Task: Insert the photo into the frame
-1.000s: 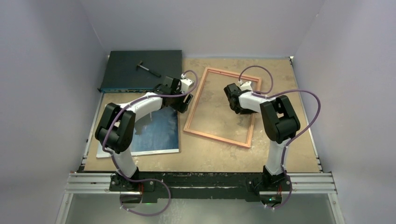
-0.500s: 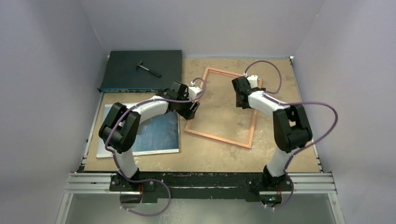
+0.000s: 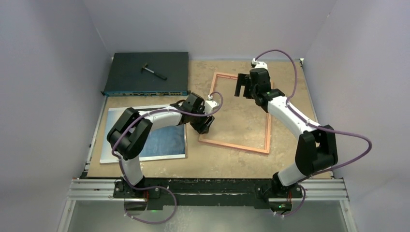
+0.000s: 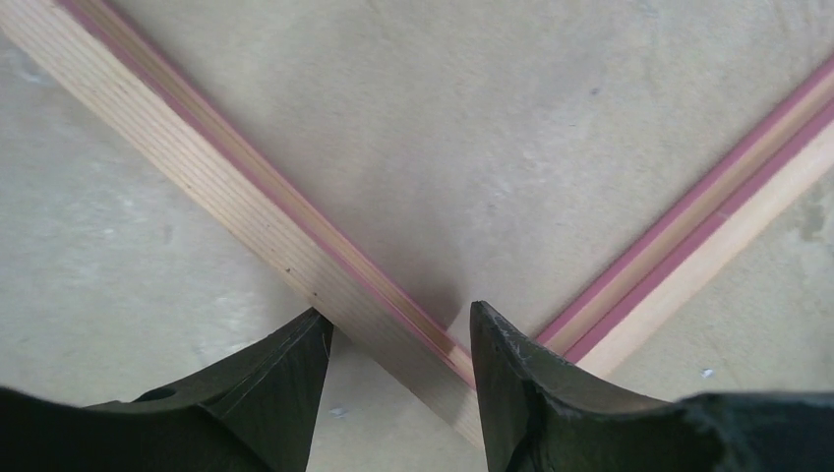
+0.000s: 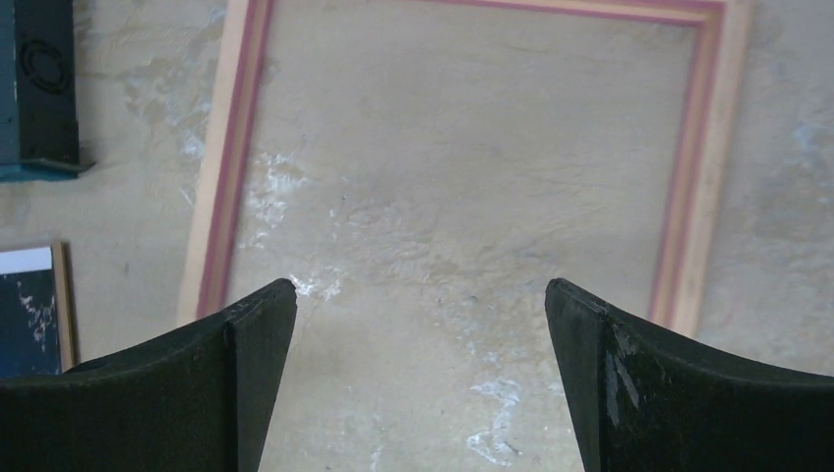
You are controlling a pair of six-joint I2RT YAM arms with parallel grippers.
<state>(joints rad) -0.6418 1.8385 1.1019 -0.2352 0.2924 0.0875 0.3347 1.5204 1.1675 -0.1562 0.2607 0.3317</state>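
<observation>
- The left gripper point(image 4: 398, 320) is half spread, its fingers point(image 4: 285, 379) straddling the frame point(image 3: 233, 146) rail at its near-left corner; a firm pinch cannot be told.
- The right gripper point(image 5: 421, 290) gapes wide above the frame's far end.
- The frame lies flat on the table point(image 3: 232, 166), with the photo point(image 3: 164, 140) face up just left of it.

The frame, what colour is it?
The frame is pale tan wood with a pink stripe along its inner edge, clearest in the left wrist view.

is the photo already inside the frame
No, the photo lies flat to the left of the frame, fully outside its pink border.
</observation>
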